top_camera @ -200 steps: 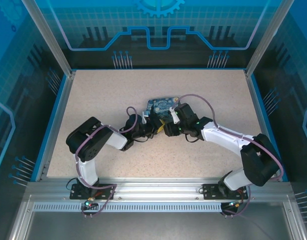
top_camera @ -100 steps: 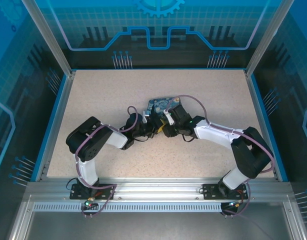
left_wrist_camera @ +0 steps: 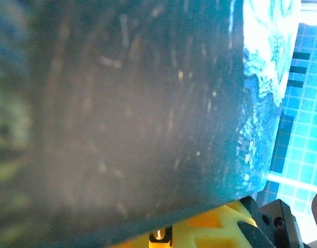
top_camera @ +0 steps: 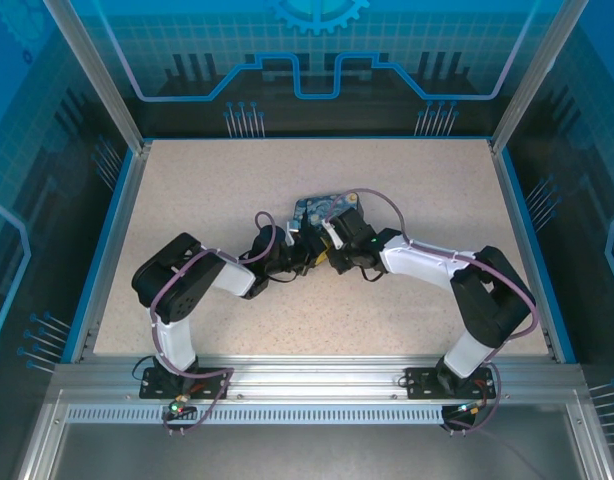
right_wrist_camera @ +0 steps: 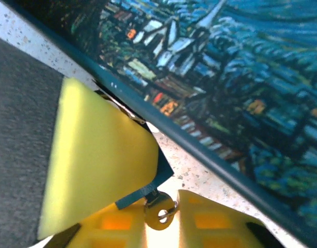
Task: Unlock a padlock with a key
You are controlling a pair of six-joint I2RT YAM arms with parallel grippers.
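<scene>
The padlock [right_wrist_camera: 159, 178] is a small bluish-grey block, its corner poking out from under a yellow finger [right_wrist_camera: 96, 170] of my left gripper [top_camera: 300, 250], which is shut on it. The key [right_wrist_camera: 159, 216] hangs from the padlock's underside, its round bow with a hole showing. My right gripper [right_wrist_camera: 166, 209] has its two yellow fingers closed against the bow's sides. In the top view both grippers meet at the table's middle, the right gripper [top_camera: 332, 243] facing the left, with padlock and key hidden between them.
A rectangular tin [top_camera: 319, 208] printed with a blue-and-yellow painting lies just behind both grippers, its edge [right_wrist_camera: 215, 155] close to the right fingers. Its dark side [left_wrist_camera: 138, 113] looms blurred over the left fingers. Speckled tabletop [top_camera: 207, 190] lies around, framed by blue walls.
My right arm has slid left toward the left gripper, and its jaws have closed in on the key. The left arm and the tin have stayed put.
</scene>
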